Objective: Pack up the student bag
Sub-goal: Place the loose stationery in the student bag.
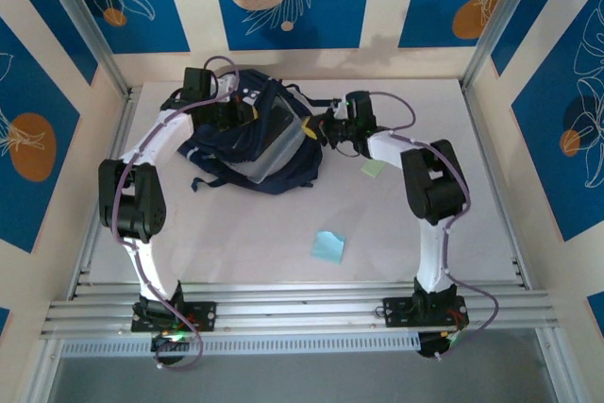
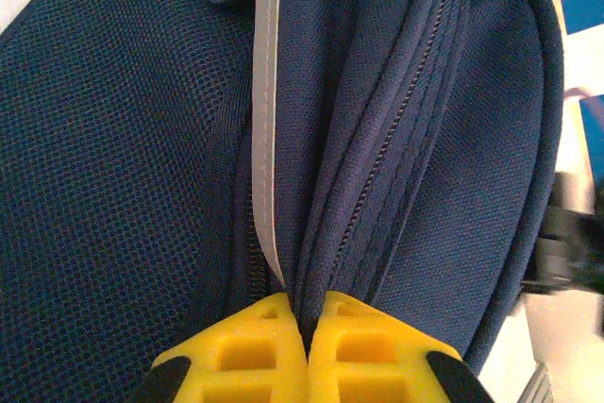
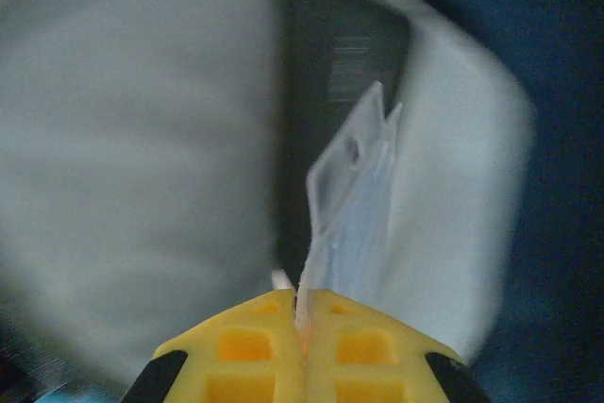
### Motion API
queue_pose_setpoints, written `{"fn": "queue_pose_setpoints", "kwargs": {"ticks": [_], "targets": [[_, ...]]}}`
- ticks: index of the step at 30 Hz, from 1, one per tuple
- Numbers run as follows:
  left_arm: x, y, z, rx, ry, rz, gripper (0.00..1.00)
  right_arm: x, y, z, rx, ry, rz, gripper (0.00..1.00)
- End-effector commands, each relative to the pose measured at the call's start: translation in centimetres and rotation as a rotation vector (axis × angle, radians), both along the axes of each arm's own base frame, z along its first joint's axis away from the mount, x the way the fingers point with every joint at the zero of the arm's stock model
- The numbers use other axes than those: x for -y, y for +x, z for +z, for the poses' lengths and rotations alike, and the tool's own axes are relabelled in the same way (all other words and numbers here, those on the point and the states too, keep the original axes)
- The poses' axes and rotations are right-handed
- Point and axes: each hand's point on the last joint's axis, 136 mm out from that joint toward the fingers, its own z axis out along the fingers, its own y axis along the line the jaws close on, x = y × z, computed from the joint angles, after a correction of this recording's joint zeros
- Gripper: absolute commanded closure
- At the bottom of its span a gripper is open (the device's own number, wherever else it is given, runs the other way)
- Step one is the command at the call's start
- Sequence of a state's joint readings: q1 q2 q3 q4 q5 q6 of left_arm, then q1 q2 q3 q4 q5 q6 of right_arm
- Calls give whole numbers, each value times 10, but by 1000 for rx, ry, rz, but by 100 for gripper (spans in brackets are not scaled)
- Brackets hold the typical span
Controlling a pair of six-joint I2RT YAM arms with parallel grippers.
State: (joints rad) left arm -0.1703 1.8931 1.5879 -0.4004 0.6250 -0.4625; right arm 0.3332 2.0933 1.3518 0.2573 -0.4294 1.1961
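While the left gripper (image 2: pixel 307 327) pinches a fold of the bag (image 2: pixel 113 186), the right gripper (image 3: pixel 304 318), clamped on a clear packet (image 3: pixel 354 195), should push straight ahead inside.

Overhead camera looks down; wrist cameras, close-up, apparently share the student bag (image 1: pixel 274 148)

White-black arms (image 1: pixel 429 252), purple cables (image 1: pixel 116 214), yellow pincers (image 2: pixel 304 307) (image 3: pixel 304 301).

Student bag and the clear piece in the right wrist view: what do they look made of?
Student bag: woven synthetic fabric, matte; fine mesh-like weave and stitched zipper seams show. Its grey stripe looks smoother, maybe coated tape. Clear piece between the right fingers: thin translucent plastic, glossy, with a punched hole; blur leaves the rest open.
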Motion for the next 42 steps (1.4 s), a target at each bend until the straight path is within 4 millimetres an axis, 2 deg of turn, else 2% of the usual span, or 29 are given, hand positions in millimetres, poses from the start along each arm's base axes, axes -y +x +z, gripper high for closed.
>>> {"fn": "queue_pose_setpoints", "kwargs": {"ticks": [1,5,8,9,10,15,18,20,24,26,27,31,36,42], "targets": [[-9,-1,33,80,-24,9,100,5,-5,-22,-88,-48,-28,100],[-10,-3,35,81,-22,10,100,7,-3,-33,-114,-153,-34,98],[-9,-4,37,80,-27,10,100,-3,-7,-23,-100,-200,16,65],[-9,-4,36,78,-27,12,100,-5,-11,-19,-90,-217,27,56],[-9,-4,36,75,-30,13,100,-6,-14,-16,-82,-230,37,51],[-8,-5,35,77,-48,20,100,-14,-47,-16,-103,-269,88,46],[-6,-5,32,70,-54,20,100,-24,-56,-24,-117,-250,108,49],[-5,-6,30,67,-58,16,100,-34,-55,-25,-119,-229,121,55],[0,-9,26,55,-63,4,100,-49,-44,-25,-106,-195,135,84],[3,-11,27,50,-75,-4,100,-54,-37,-17,-78,-167,132,97],[4,-12,29,48,-87,-10,100,-56,-34,-11,-56,-147,128,100],[7,-13,40,59,-109,-21,100,-56,-28,22,18,-52,112,100],[6,-10,58,86,-92,-32,100,-50,-40,61,81,32,108,100],[7,-4,71,98,-74,-50,100,-50,-45,76,107,91,111,100]]}}
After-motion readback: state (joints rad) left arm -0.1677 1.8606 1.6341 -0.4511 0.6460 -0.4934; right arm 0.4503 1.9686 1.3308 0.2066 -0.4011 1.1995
